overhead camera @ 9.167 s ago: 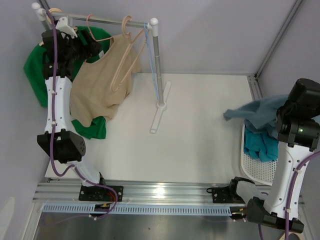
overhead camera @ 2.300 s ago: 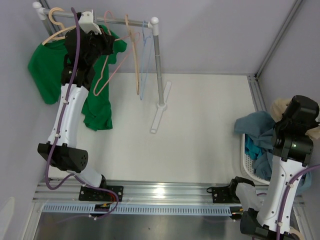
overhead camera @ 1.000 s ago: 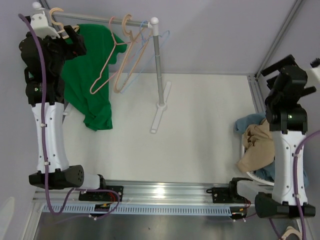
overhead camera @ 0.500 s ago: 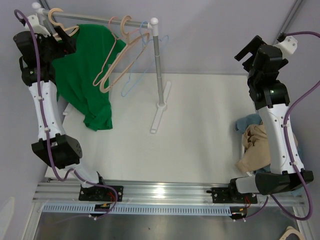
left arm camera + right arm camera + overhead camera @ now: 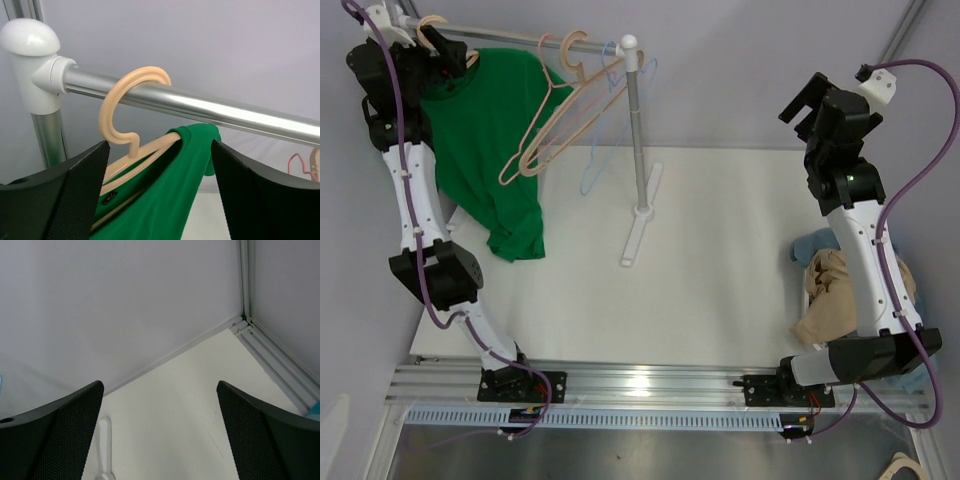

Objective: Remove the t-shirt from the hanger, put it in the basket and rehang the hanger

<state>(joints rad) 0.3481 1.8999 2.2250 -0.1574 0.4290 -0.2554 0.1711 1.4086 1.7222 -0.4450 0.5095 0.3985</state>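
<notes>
**A:** Where was the green t-shirt?

**B:** On its peach hanger, at the far left end of the rail. The hook sat over the rail just beside the white end cap. The collar was draped on the hanger's shoulder and the body hung down toward the left rear of the table. Whether the hem touched the table could not be told.

**A:** And the left gripper?

**B:** It was raised to rail height, right at the hanger. Its fingers were spread wide, one on each side of the hanger's neck and the shirt's collar (both lay in the gap between them). The wrist view showed space on either side, so it clasped nothing.

**A:** What else hung on the rail?

**B:** A few empty hangers, bunched toward the right end and tilted at angles, near the upright post. They were well apart from the gripper, though the nearest one overlapped the shirt's right edge in the overhead view.

**A:** The right gripper?

**B:** It was high over the right rear of the table and faced the back wall. Its fingers were parted and held nothing, well apart from the shirt. Below that arm, a heap of clothes lay at the table's right edge, tan on top with blue beneath.
</notes>
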